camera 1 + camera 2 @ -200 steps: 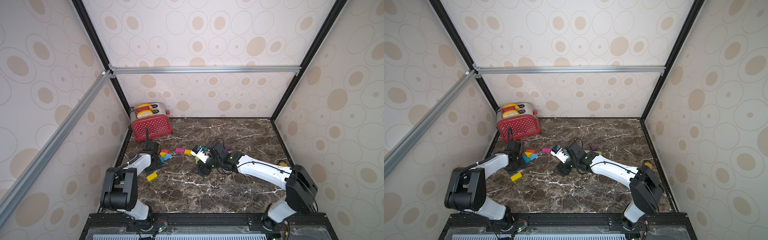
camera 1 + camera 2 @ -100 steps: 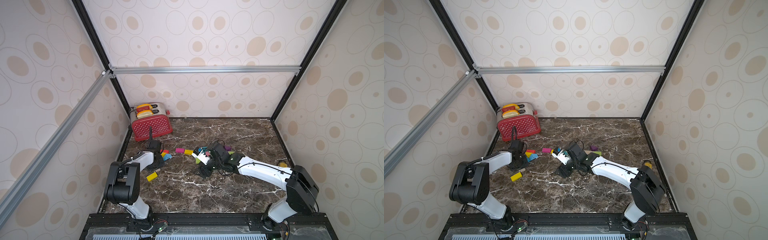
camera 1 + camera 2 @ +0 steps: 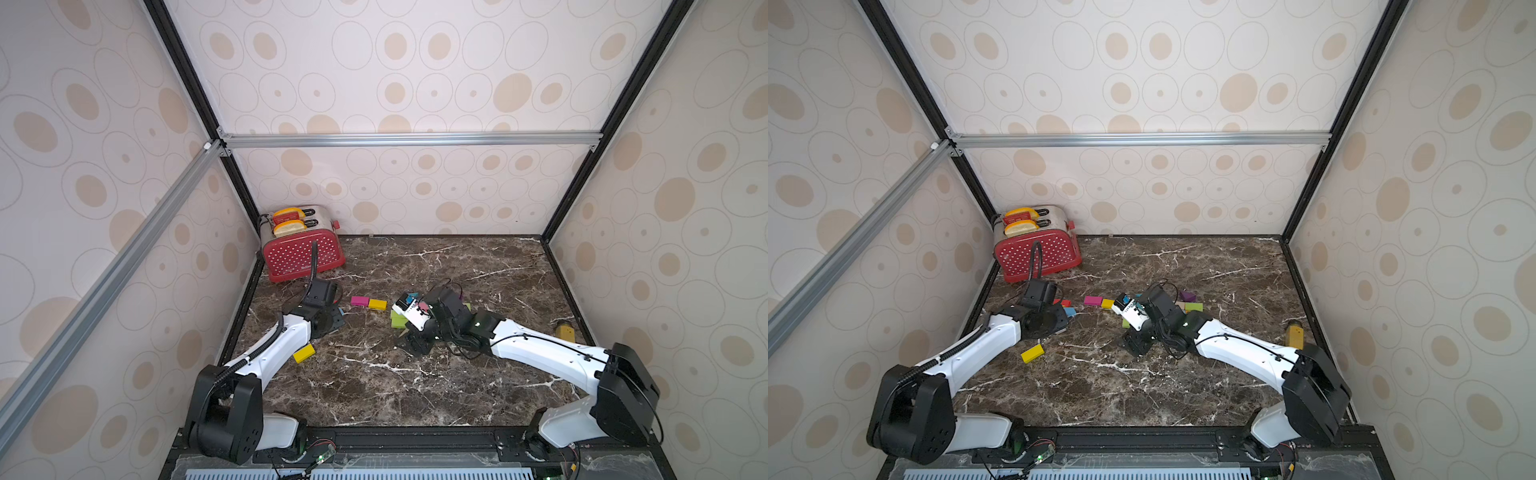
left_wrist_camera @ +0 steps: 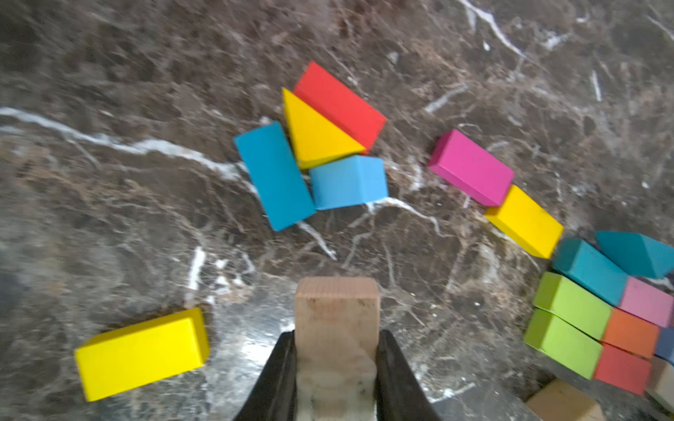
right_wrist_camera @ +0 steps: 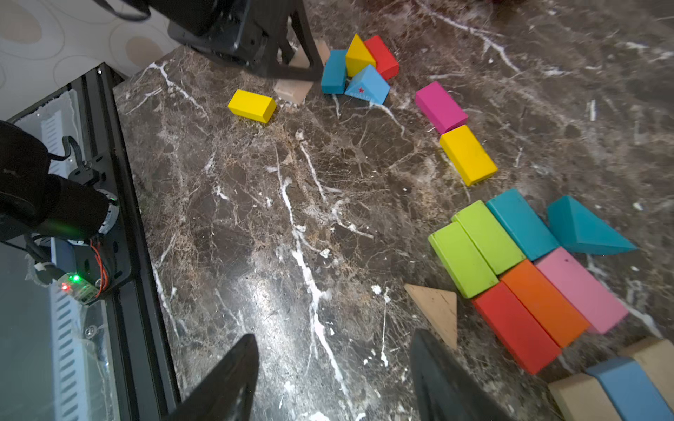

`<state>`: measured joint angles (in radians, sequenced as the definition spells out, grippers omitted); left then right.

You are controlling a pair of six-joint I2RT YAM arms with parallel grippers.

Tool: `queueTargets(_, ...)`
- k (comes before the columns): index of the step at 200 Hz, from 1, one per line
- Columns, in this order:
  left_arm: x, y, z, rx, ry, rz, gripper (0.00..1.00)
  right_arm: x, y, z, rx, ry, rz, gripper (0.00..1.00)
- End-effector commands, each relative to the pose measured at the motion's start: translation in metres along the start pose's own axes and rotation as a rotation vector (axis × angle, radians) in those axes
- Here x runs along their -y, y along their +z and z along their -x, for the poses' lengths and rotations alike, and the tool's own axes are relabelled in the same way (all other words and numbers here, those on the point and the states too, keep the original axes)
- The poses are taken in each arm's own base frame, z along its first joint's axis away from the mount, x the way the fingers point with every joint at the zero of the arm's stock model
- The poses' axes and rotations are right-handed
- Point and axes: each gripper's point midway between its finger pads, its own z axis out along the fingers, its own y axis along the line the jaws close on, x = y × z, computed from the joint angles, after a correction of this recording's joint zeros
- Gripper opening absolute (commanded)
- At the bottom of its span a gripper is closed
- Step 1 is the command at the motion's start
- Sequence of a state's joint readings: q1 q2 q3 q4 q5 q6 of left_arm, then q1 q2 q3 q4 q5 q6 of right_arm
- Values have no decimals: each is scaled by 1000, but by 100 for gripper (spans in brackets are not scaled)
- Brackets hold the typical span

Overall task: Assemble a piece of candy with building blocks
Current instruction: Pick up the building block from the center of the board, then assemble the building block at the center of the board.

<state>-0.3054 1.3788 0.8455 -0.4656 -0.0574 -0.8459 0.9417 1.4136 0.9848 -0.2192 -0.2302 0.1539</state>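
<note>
My left gripper (image 4: 336,334) is shut on a bare wood block (image 4: 335,310), which sticks out past both black fingers toward the marble. Its lower end (image 5: 293,91) is close to the tabletop, beside a yellow brick (image 4: 142,353). Ahead lie a red brick, a yellow wedge and two blue blocks (image 4: 313,145), then a magenta brick (image 3: 360,301) and a yellow one (image 3: 377,304). My right gripper (image 5: 334,335) hangs open over bare marble, holding nothing. A bare wood wedge (image 5: 434,310) lies by one of its fingers. Next to it is a packed group of green, teal, orange, red and pink bricks (image 5: 510,262).
A red toaster (image 3: 303,253) stands in the back left corner, close behind my left arm. A mustard-yellow bottle-like thing (image 3: 565,331) sits at the right wall. The black frame edge (image 5: 120,182) borders the table's front. Patterned walls enclose three sides.
My left gripper has shut on the bare wood block and shifted slightly to the right. The right arm has hardly moved and its jaws stay apart.
</note>
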Motion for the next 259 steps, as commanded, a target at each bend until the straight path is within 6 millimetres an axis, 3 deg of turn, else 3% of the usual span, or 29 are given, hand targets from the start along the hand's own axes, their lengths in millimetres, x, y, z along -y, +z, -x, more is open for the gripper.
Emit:
queueTargets(1,31,12,2,-5,-138,-41,30,16,-9,-5,17,13,-68,69)
queueTargets(21,49,24,5,3,-159,-4,30,19,-14,-15,4,14,-88,69)
queueTargets(67,54,59,6,2,-254,79,32,23,-20,-31,-15,16,-110,69)
queueTargets(129,71,81,16,3,-322,105,30,21,-18,-35,-27,14,-98,69)
queueTargets(172,64,85,10,-5,-380,124,31,21,-16,-38,-34,14,-97,69)
queueTargets(232,61,92,2,-12,-449,110,44,20,-12,-41,-45,18,-86,69)
queueTargets(259,61,86,3,-8,-438,101,47,20,-12,-43,-47,17,-88,69)
